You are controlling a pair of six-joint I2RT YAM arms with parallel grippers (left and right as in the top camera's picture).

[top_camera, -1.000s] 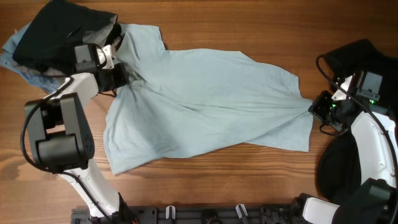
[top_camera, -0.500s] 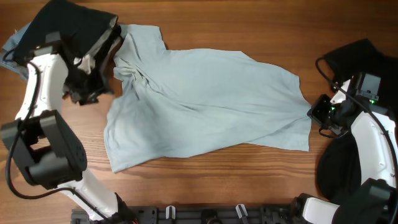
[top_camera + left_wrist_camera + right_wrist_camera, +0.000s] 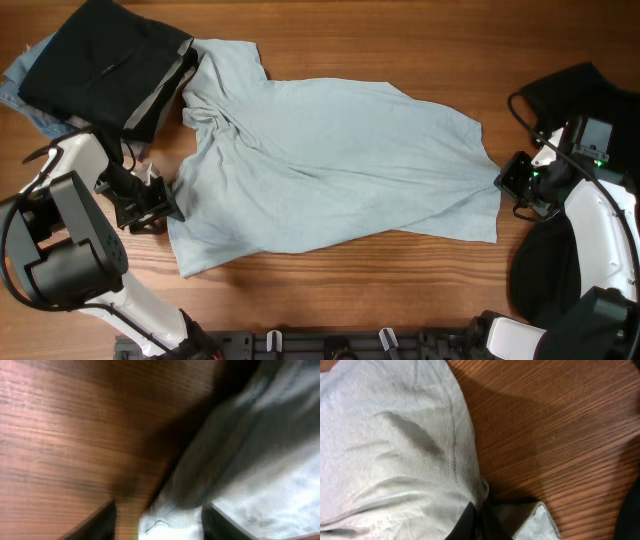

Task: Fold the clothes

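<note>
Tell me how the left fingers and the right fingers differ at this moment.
The left fingers stand apart, with the T-shirt hem lying loose between them; the right fingers are shut, pinching the cloth. The left fingers sit at the shirt's left edge, where the cloth lies flat; the right fingers sit at its right side, where the cloth is drawn into a point. Both are low over the wooden table at the shirt's border.

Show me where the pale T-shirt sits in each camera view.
Overhead: T-shirt spread across the middle of the picture.
Left wrist: T-shirt fills the right side, hem at bottom centre.
Right wrist: T-shirt covers the left half, down to the bottom edge.
Shared landmark: the wooden tabletop, bare beside the cloth in all three.
</note>
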